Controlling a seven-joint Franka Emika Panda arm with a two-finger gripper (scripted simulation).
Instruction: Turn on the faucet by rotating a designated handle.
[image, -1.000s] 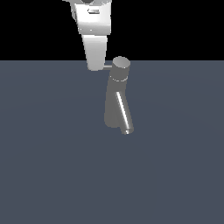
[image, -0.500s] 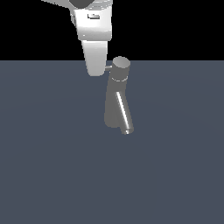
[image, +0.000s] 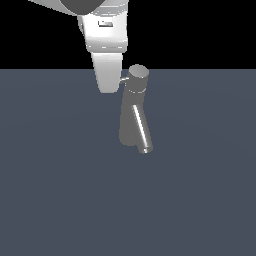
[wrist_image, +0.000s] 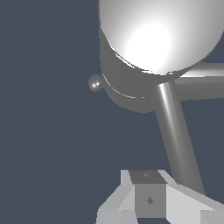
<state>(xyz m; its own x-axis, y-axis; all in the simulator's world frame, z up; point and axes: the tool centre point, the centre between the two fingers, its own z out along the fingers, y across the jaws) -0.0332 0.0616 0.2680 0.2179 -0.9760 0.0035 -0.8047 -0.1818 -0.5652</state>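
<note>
Exterior view puts me beside the faucet (image: 134, 115) standing on the tabletop (image: 60, 190), level with its handle (image: 123, 78), placed to push it round. Whether my jaws are parted, I cannot tell.

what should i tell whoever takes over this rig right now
Gripper: low beside the faucet's cap, on the exterior view's left; whether the jaws are open or shut cannot be told, since the fingertips are hidden.
Faucet: leaning grey column on the dark floor, spout slanting down toward the viewer.
Handle: thin rod sticking out of the cap toward the gripper; only a short stub shows in the exterior view.
Done: gripper brought to the handle. Contact cannot be confirmed.
Left: push the handle around to turn the faucet on.
</note>
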